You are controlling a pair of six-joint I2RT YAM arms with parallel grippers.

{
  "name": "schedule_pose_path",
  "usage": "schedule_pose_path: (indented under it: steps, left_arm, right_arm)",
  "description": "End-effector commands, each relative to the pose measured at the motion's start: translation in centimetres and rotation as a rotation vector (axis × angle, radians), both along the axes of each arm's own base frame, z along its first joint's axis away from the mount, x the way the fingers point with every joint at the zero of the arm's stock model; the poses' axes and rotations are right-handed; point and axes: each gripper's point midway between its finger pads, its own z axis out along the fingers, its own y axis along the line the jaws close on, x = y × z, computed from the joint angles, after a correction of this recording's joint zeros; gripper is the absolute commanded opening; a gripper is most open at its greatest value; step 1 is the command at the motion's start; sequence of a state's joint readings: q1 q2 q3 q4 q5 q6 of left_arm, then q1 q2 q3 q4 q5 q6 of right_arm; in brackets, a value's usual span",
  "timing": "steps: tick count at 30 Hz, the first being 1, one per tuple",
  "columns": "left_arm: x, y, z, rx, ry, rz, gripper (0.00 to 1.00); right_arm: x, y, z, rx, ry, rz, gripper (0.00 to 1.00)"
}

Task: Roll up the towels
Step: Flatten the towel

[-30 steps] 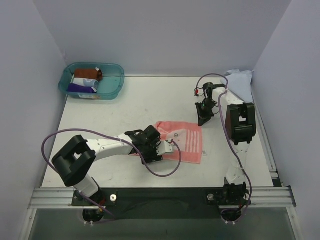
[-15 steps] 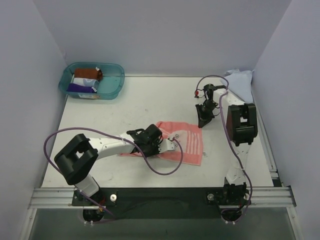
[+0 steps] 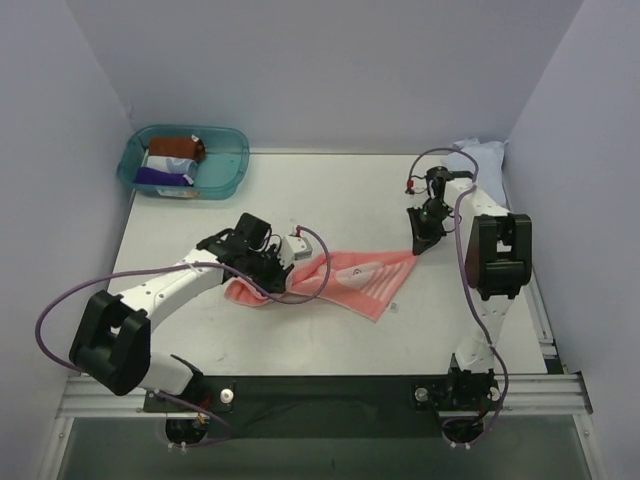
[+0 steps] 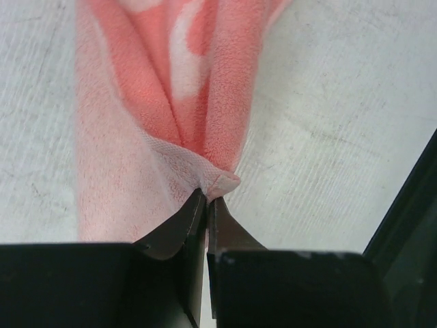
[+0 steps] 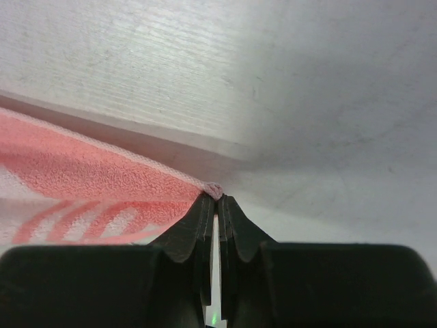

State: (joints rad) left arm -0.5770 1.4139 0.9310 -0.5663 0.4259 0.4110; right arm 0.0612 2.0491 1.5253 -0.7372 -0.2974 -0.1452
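Observation:
The pale pink towel hangs stretched and creased across the middle of the table, pinched by both grippers. My left gripper is shut on a corner of its left part; in the left wrist view the towel runs away from my shut left gripper. My right gripper is shut on the towel's right corner, and in the right wrist view that corner of the towel bunches at the tips of the gripper. The light blue towel lies crumpled at the back right corner.
A teal see-through tub with rolled cloths inside stands at the back left. Grey walls close in the table on three sides. The right arm's column rises near the right edge, and purple cables loop off both arms.
My left gripper shut on the pink towel and pulled it left and back. The right gripper carried its corner slightly right, so the flat towel is now drawn out between them.

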Motion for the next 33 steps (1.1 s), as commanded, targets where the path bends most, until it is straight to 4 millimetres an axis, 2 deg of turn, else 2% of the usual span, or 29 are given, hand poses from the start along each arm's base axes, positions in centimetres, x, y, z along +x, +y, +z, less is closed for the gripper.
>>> schedule_pose_path:
  steps: [1, 5, 8, 10, 16, 22, 24, 25, 28, 30, 32, 33]
  left_arm:
    - [-0.5, -0.2, 1.4, -0.078, 0.078, 0.009, 0.07]
    - [-0.4, 0.6, 0.8, -0.081, 0.107, 0.035, 0.13]
    - [0.0, 0.7, 0.5, -0.086, 0.122, 0.046, 0.18]
    - [0.3, 0.5, 0.2, -0.089, 0.123, 0.044, 0.21]
    - [1.2, -0.6, -0.5, -0.119, 0.153, 0.068, 0.38]
    - [2.8, -1.3, -1.3, -0.122, 0.147, 0.115, 0.4]
    - [3.2, -1.2, -1.7, -0.106, 0.139, 0.135, 0.43]
    - [3.3, -1.2, -1.6, -0.109, 0.135, 0.135, 0.47]
    - [1.9, -1.7, -1.1, -0.125, 0.135, 0.075, 0.54]
    - [0.3, -2.5, -0.3, -0.129, 0.095, -0.004, 0.55]
    - [-1.1, -2.6, -0.8, -0.083, 0.075, -0.047, 0.55]
    - [-2.4, -3.3, -0.8, -0.065, 0.049, -0.112, 0.54]
  right_arm:
    - [-0.8, -1.9, 2.1, -0.034, -0.018, 0.003, 0.0]
    - [-0.5, -2.6, 2.1, -0.049, -0.023, 0.005, 0.0]
    - [-0.6, -2.5, 1.9, -0.045, -0.016, 0.012, 0.0]
    - [-0.8, -1.9, 1.7, -0.036, -0.004, 0.023, 0.0]
    - [-2.3, -0.2, 1.3, -0.021, 0.028, 0.081, 0.0]
    - [-3.4, 0.5, 1.2, -0.01, 0.048, 0.097, 0.0]
    - [-3.5, 0.6, 1.1, -0.01, 0.05, 0.099, 0.0]
    - [-3.6, 0.5, 1.1, -0.01, 0.054, 0.098, 0.0]
    - [-3.6, 0.6, 1.1, -0.012, 0.056, 0.097, 0.0]
    - [-3.6, 0.5, 1.1, -0.012, 0.056, 0.096, 0.0]
    - [-3.7, 0.5, 1.0, -0.012, 0.061, 0.096, 0.0]
    - [-3.8, 0.5, 0.9, -0.012, 0.064, 0.091, 0.0]
